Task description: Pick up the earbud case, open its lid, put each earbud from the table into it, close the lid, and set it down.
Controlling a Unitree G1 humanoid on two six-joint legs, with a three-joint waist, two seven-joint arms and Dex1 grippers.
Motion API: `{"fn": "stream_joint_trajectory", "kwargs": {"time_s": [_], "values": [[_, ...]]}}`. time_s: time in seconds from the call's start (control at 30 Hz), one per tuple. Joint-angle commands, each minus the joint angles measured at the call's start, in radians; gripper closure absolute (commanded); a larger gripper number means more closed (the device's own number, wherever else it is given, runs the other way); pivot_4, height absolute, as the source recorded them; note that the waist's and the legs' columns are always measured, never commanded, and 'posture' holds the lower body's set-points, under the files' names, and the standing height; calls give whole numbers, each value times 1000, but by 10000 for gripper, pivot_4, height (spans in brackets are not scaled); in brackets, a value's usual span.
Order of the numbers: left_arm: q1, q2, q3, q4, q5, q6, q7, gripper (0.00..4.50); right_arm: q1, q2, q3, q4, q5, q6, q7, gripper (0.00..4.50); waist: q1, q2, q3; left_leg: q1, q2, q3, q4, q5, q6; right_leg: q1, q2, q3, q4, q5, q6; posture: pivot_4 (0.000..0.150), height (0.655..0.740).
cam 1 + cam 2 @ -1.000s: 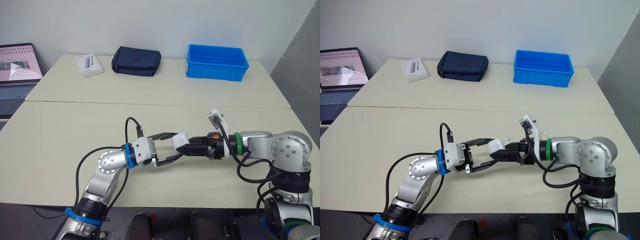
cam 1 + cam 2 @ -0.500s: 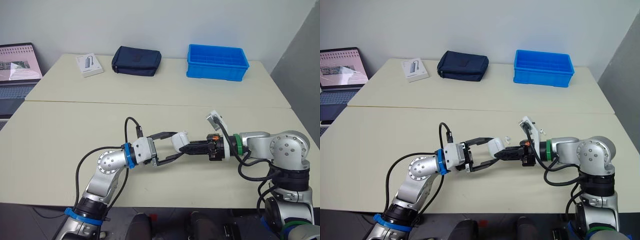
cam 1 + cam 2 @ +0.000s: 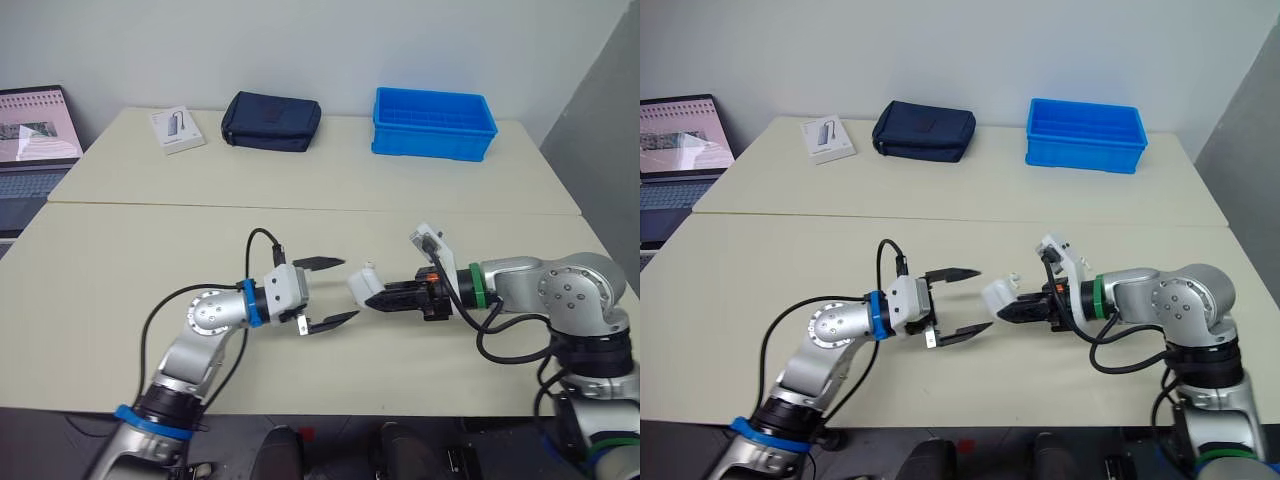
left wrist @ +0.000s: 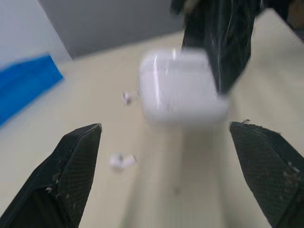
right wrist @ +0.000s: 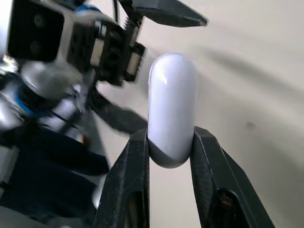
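Observation:
The white earbud case (image 3: 362, 285) hangs just above the table, its lid closed. My right gripper (image 5: 171, 138) is shut on its lower end, one black finger (image 5: 135, 190) on each flat side. My left gripper (image 3: 350, 289) stands open just left of the case, with a fingertip (image 4: 78, 156) on either side and neither touching it. In the left wrist view the case (image 4: 183, 88) sits ahead of the spread fingers, with the right gripper's fingers behind it. Two small white earbuds (image 4: 127, 98) (image 4: 121, 161) lie on the table; one earbud (image 3: 1012, 277) shows just beyond the case.
At the back of the far table sit a blue bin (image 3: 433, 124), a dark pouch (image 3: 271, 121) and a white box (image 3: 177, 129). A laptop (image 3: 35, 135) stands at the far left. A seam (image 3: 300, 208) runs between the two tables.
My left gripper has opened, let go of the case and drawn back to the left. The right gripper closed on the case and now holds it alone.

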State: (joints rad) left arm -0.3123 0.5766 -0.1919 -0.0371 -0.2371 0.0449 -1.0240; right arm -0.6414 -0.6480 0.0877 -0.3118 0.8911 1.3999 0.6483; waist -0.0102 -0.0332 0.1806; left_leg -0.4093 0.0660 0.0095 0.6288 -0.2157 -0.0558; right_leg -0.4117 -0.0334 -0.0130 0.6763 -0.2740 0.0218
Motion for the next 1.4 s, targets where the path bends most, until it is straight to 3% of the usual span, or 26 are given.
{"fn": "stream_joint_trajectory", "kwargs": {"time_s": [0.03,0.2,0.37,0.77,1.33,1.4], "values": [[4,59,-13,-99,-84,260,-56,0,-24,-96,170,-86,-144,-199,130,37398,-2,0,0,0,0,0,0,0,0,0,0,0,0,0,0,1500,7267],[-34,76,0,-217,-177,496,-59,0,-44,-201,349,-134,-356,-418,244,37399,-1,0,0,-9,0,-1,1,0,0,-8,0,0,0,0,0,1500,7267],[-88,65,-15,-291,-206,609,-39,0,-56,-197,375,-141,-428,-481,286,37399,1,0,0,-9,0,-1,1,0,0,-8,1,0,1,0,0,1500,7267],[-153,29,-70,-236,-172,575,-47,0,-144,-161,375,-142,-458,-457,364,37399,5,0,0,-8,0,-3,2,0,0,-8,2,0,3,0,0,1500,7267],[-178,30,-89,-211,-166,535,-104,0,-133,-188,403,-184,-525,-460,428,37399,5,0,0,-8,0,-3,3,0,0,-8,2,0,4,0,0,1500,7267],[-177,31,-95,-210,-157,516,-113,4058,-132,-187,406,-183,-531,-464,434,37399,5,0,0,-8,0,-3,3,0,0,-8,3,0,4,0,0,1500,7267]]}}
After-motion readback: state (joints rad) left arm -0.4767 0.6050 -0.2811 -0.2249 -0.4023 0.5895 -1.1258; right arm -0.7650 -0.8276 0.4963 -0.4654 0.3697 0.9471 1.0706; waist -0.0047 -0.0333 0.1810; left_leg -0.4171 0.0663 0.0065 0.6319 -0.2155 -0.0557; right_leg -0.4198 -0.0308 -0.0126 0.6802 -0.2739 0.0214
